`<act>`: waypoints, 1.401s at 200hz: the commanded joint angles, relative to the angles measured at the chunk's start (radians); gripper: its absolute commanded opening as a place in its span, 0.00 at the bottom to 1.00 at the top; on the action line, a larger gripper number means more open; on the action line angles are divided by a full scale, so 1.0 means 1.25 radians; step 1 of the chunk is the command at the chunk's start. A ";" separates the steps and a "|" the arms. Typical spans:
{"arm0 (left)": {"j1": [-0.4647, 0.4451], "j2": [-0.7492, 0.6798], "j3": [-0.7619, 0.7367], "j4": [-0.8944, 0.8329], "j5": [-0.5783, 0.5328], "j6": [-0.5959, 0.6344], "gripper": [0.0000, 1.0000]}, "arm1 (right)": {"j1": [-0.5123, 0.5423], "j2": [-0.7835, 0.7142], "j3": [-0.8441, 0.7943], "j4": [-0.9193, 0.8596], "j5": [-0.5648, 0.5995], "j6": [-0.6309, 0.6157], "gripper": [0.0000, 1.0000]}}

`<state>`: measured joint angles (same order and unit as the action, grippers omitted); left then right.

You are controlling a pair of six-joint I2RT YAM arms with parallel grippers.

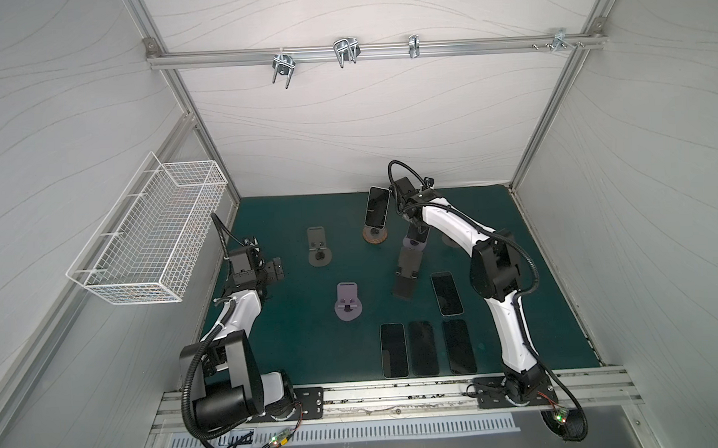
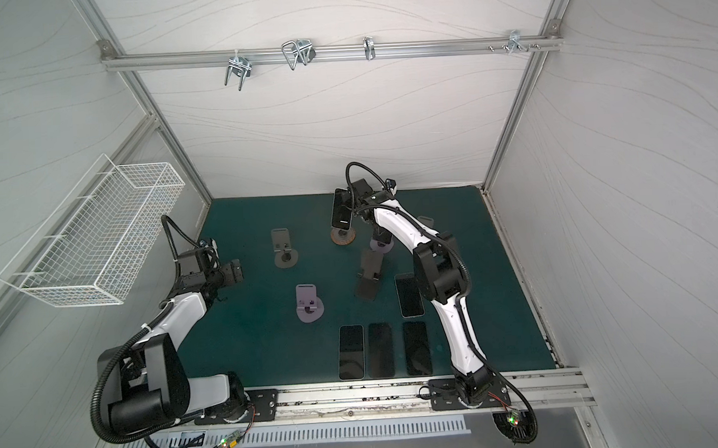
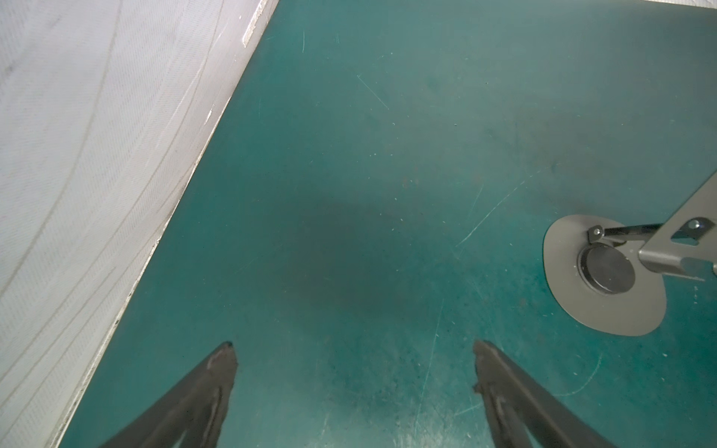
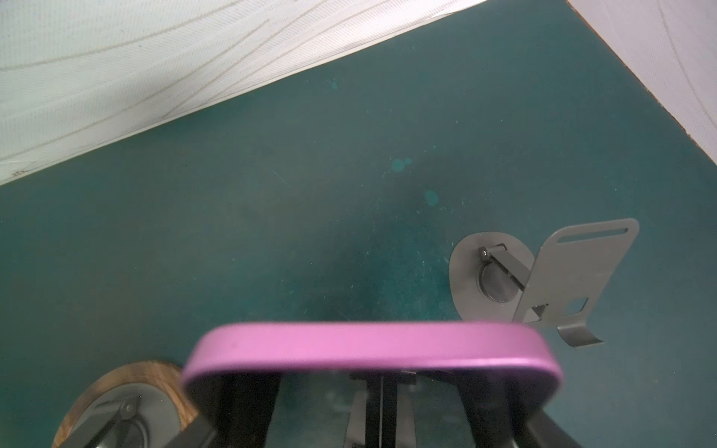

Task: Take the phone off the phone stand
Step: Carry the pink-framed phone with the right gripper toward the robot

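A phone (image 1: 377,207) with a pink rim (image 4: 368,349) stands upright at the back middle of the mat, directly over a phone stand with a round lilac base (image 1: 375,235). Both top views show it, the phone (image 2: 342,211) above the stand (image 2: 343,236). My right gripper (image 4: 368,388) is shut on the phone's sides, its dark fingers (image 4: 248,407) showing at both edges. Whether the phone still rests on the stand's cradle I cannot tell. My left gripper (image 3: 355,349) hangs open over bare mat at the left (image 1: 274,270), holding nothing.
Several empty stands are on the green mat: grey (image 1: 319,251), lilac (image 1: 347,302), dark (image 1: 409,272), and a grey one (image 4: 543,279) by the right arm. Several phones lie flat near the front (image 1: 424,348). A wire basket (image 1: 150,250) hangs on the left wall.
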<state>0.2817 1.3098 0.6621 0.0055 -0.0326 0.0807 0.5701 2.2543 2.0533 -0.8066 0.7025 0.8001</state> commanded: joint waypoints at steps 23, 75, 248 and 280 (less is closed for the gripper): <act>0.003 -0.007 0.019 0.016 0.010 0.019 0.96 | 0.014 -0.079 -0.013 0.031 -0.004 -0.054 0.69; 0.004 -0.011 0.016 0.018 0.011 0.020 0.97 | 0.020 -0.129 -0.020 0.038 -0.023 -0.077 0.66; 0.004 -0.007 0.019 0.016 0.013 0.020 0.96 | 0.200 -0.320 -0.098 0.024 -0.179 -0.147 0.64; 0.004 -0.007 0.019 0.016 0.013 0.020 0.97 | 0.241 -0.319 -0.126 0.004 -0.194 -0.131 0.65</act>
<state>0.2813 1.3098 0.6621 0.0059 -0.0250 0.0872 0.8417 1.9060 1.9163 -0.7769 0.4747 0.6109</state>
